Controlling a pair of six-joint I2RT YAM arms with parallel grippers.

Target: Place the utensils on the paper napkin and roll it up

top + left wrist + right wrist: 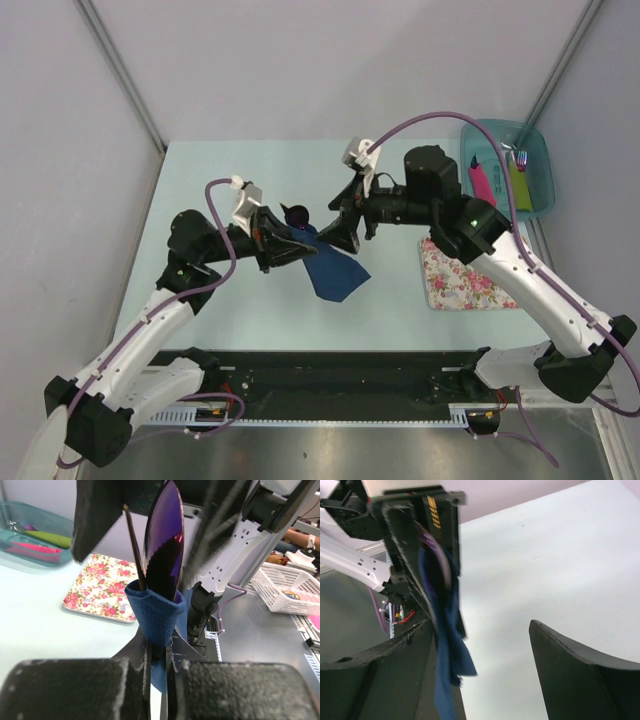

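Note:
The dark blue paper napkin (335, 272) is wrapped around the utensils and held above the table. My left gripper (283, 247) is shut on its rolled end. In the left wrist view my jaws (160, 665) pinch the napkin (156, 617), and the purple spoon bowl (162, 555) and a thin dark stick (135, 550) stick up out of the roll. The spoon bowl (297, 213) also shows from above. My right gripper (340, 228) is open just right of the roll. In its own view the right gripper (480, 625) has the napkin's loose tail (447, 645) hanging by the left finger (395, 670), ungripped.
A floral mat (460, 275) lies on the table at the right. Behind it a teal bin (540, 150) holds pink-handled and green-handled cutlery. A white basket (290, 587) stands off the table beyond the arm bases.

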